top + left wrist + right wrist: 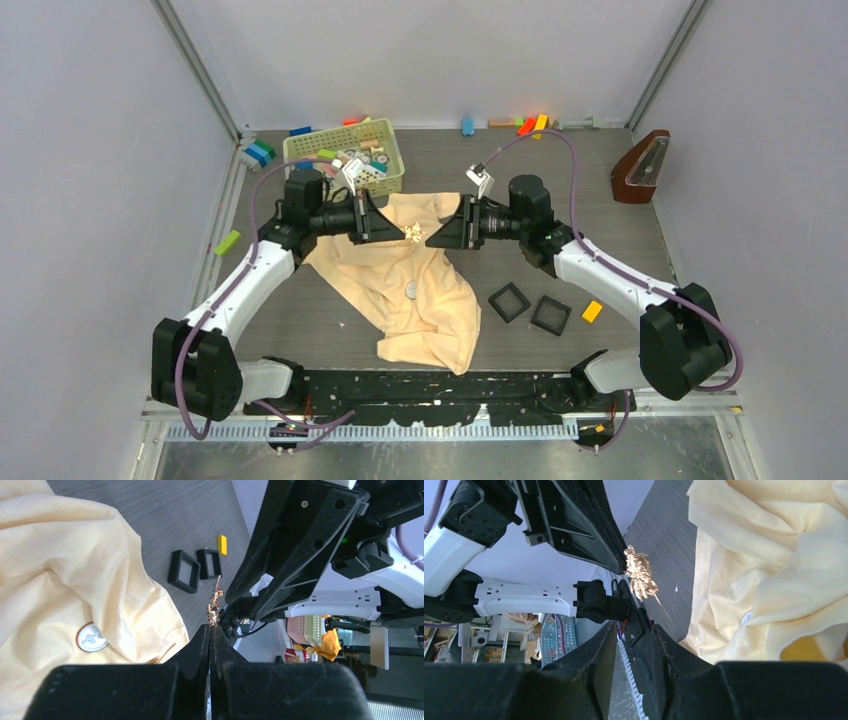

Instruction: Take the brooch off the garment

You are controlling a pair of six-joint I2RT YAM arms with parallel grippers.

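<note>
the brooch (413, 233) is hanging in the air over the far part of the garment (430, 300), around the middle of the surface. in both wrist views it is showing clear of the cloth, as a small glinting cluster. the left gripper (210, 629) is pinching it at its very tip, with the jaws pressed fully together on it. the right gripper (628, 632) is facing it from the other side, just beside it. its jaws are standing partly apart with nothing between them, and the brooch is sitting just beyond their tips.

judging from this, the pulling-off step is looking done or nearly so, and the brooch is now being carried or handed over. i cannot tell whether any pin or thread is linking it to the cloth. the next move is calling for a steady left pinch. the brooch is tiny and could slip back into the folds.
</note>
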